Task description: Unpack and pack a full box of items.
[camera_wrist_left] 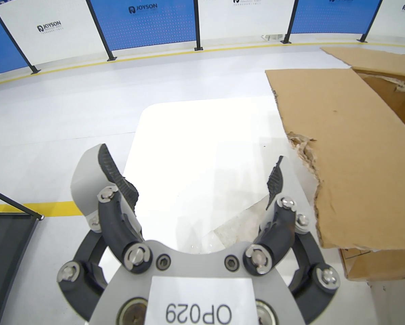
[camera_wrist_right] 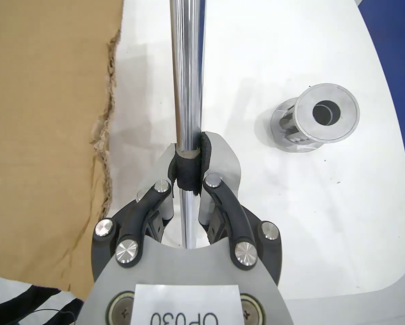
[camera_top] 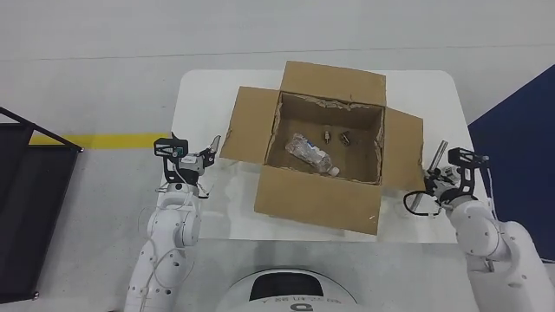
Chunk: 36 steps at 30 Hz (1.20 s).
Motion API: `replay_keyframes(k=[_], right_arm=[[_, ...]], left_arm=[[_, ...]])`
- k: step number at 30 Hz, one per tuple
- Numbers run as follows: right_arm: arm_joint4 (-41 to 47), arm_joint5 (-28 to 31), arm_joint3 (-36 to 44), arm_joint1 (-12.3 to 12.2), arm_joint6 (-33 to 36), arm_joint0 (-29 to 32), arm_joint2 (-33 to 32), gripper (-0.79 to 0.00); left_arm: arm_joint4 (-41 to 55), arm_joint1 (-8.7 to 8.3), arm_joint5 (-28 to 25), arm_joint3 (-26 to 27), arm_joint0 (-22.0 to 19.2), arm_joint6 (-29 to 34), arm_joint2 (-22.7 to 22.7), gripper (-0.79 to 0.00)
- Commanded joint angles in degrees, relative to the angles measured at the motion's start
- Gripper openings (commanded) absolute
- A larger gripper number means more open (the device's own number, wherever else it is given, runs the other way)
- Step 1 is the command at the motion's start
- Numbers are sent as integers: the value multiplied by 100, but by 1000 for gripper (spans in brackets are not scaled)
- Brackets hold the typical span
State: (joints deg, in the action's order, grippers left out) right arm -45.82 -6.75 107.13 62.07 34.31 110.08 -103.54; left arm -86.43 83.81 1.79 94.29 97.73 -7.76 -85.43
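Now, your left gripper (camera_wrist_left: 192, 167) hangs over the near left part of the table (camera_top: 217, 104), just left of the box (camera_top: 316, 199), its fingers (camera_wrist_left: 117, 174) spread wide with nothing between them. Your right gripper (camera_wrist_right: 188, 167) is just right of the box, clamped tight on a chrome rod (camera_wrist_right: 186, 52) pointing away from the wrist, with a flanged metal spool (camera_wrist_right: 316, 118) resting on the table nearby. The box stands open mid-table, a crumpled clear bottle (camera_top: 310, 152) and small metal parts (camera_top: 336, 136) inside.
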Motion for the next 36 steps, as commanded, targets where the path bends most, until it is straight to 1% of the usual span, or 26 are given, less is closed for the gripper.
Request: replay_keyframes(k=[1, 3, 9, 12, 16, 25, 26, 27, 28, 33, 36], right_arm=[[-191, -71, -59, -7, 154, -104, 64, -785], [-353, -184, -117, -8, 279, -209, 153, -785], [-525, -203, -370, -17, 606, -502, 272, -785], [-733, -510, -553, -13, 663, -692, 319, -785], [-967, -612, -810, -11, 846, -973, 493, -785], [-1204, -561, -1251, 6, 1130, -1399, 809, -785], [-1210, -575, -1304, 7, 1157, -1442, 817, -723], [-1243, -597, -1350, 8, 1185, -1479, 826, -643], [-1317, -628, -1393, 7, 1213, -1508, 845, -625], [-1413, -661, -1507, 19, 1315, -1619, 938, -582], [-1393, -666, -1529, 24, 1338, -1631, 931, -594]], left_arm=[[0, 0, 0, 0, 0, 0, 0, 0], [0, 0, 0, 0, 0, 0, 0, 0], [0, 0, 0, 0, 0, 0, 0, 0], [0, 0, 0, 0, 0, 0, 0, 0], [0, 0, 0, 0, 0, 0, 0, 0], [0, 0, 0, 0, 0, 0, 0, 0], [0, 0, 0, 0, 0, 0, 0, 0], [0, 0, 0, 0, 0, 0, 0, 0], [0, 0, 0, 0, 0, 0, 0, 0], [0, 0, 0, 0, 0, 0, 0, 0], [0, 0, 0, 0, 0, 0, 0, 0]])
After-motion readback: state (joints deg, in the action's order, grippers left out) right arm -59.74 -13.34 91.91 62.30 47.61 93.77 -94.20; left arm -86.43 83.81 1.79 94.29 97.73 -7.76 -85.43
